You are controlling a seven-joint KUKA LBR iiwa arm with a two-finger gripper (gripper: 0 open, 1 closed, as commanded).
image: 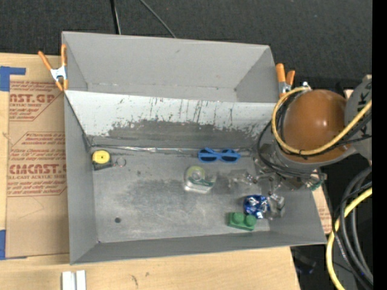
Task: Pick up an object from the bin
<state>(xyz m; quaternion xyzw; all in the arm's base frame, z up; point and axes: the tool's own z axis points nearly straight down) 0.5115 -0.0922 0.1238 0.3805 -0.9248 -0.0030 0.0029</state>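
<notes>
Blue shiny obj (pixel 254 205) partly behind gripper (pixel 275 203); clear thing (pixel 198 179) too blurry to ID

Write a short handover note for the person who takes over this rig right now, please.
Gripper: low in the right front corner of the bin, right beside a crumpled blue-and-white thing; no hold visible.
Other things: green block near the front wall, clear roundish thing mid-floor, blue glasses-shaped piece by the back wall, yellow disc far left.
Done: nothing lifted.
Left: grasp one thing, lift it out.
</notes>
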